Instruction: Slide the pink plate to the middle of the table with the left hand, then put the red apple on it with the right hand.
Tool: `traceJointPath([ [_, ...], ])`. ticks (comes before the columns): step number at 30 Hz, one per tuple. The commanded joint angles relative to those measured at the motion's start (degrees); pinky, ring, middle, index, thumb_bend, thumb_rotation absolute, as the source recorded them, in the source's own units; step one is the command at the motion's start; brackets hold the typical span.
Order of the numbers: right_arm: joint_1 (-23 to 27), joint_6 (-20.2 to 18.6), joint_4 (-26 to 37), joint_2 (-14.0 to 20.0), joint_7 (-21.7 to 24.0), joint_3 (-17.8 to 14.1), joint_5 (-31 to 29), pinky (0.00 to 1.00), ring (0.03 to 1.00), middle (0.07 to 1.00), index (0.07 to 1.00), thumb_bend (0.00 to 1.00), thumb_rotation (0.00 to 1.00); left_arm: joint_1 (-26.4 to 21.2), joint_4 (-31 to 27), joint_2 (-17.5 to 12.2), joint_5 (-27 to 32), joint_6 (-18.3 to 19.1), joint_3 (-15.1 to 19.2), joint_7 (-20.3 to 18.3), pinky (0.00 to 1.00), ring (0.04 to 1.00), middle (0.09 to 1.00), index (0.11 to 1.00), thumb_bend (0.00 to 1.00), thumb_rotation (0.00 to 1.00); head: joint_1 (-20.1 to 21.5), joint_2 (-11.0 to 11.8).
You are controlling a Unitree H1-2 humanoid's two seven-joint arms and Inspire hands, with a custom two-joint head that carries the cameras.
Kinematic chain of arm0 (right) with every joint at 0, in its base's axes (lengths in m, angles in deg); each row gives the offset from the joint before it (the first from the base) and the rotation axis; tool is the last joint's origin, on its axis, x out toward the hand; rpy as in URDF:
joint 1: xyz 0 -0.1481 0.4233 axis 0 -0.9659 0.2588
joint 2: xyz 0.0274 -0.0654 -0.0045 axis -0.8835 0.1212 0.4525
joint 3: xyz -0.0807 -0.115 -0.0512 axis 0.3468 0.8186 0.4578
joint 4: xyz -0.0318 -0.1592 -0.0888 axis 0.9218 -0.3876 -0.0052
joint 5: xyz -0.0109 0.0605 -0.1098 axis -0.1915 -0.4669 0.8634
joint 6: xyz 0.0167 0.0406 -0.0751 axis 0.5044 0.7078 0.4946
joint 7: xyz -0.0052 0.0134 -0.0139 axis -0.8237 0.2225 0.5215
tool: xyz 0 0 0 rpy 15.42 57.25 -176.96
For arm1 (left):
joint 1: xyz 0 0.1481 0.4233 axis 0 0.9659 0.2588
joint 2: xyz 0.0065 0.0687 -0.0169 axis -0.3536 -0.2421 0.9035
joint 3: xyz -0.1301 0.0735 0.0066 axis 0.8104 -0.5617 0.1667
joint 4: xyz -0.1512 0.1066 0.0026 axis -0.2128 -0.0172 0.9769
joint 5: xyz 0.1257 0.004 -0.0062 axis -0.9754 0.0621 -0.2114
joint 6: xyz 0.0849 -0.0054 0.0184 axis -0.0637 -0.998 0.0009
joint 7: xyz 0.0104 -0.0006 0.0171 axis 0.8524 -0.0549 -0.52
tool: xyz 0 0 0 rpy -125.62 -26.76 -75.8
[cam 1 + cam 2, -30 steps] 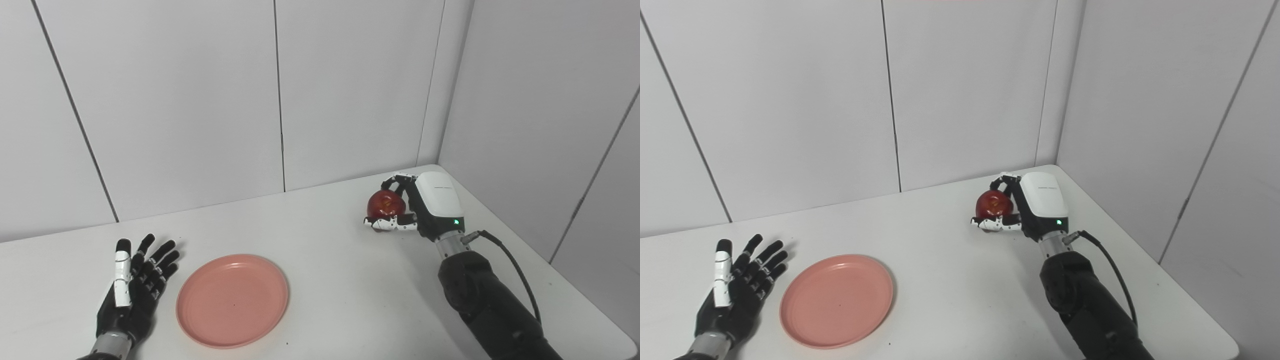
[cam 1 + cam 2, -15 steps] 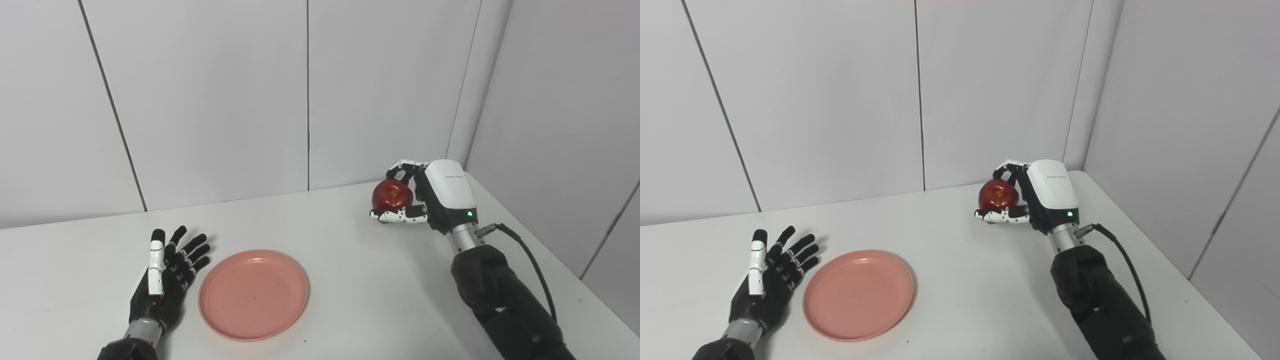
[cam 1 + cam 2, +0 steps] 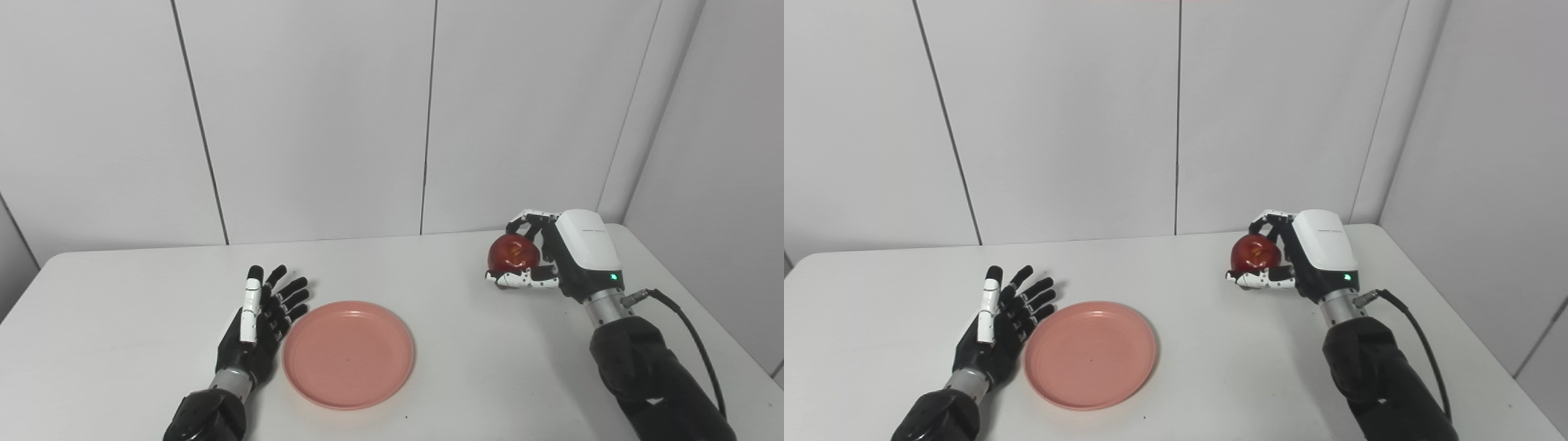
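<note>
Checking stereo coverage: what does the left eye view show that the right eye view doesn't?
Left eye only: more of the left-hand wall and more of the table's left edge.

Right eye only: more of the right-hand wall and more of the table's right edge near the bottom corner.

Both: left robot hand open beside the pink plate; right robot hand shut on the red apple, with its cable.

Pink plate (image 3: 348,353), red apple (image 3: 512,254), white table (image 3: 122,294)
</note>
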State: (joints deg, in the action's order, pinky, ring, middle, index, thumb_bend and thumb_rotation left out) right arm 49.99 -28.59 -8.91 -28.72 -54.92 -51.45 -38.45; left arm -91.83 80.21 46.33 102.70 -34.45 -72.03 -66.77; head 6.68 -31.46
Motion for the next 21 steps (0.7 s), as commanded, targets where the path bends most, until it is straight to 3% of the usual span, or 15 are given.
traceJointPath([
  [1,3.4,2.2,2.9,0.2,0.2,-0.4,-0.5,0.15,0.209,0.299,0.485,0.50,0.16,2.1,2.5,0.7,-0.9,4.3,-0.5,1.3,0.87,0.854,0.818,0.913,0.68,0.99,-0.8,0.0],
  [21,5.8,5.2,3.4,-3.1,1.4,2.9,0.9,0.14,0.195,0.290,0.484,0.50,0.16,2.1,4.2,1.9,-2.0,2.8,-0.5,1.9,0.84,0.839,0.815,0.924,0.68,0.99,-3.2,1.0],
])
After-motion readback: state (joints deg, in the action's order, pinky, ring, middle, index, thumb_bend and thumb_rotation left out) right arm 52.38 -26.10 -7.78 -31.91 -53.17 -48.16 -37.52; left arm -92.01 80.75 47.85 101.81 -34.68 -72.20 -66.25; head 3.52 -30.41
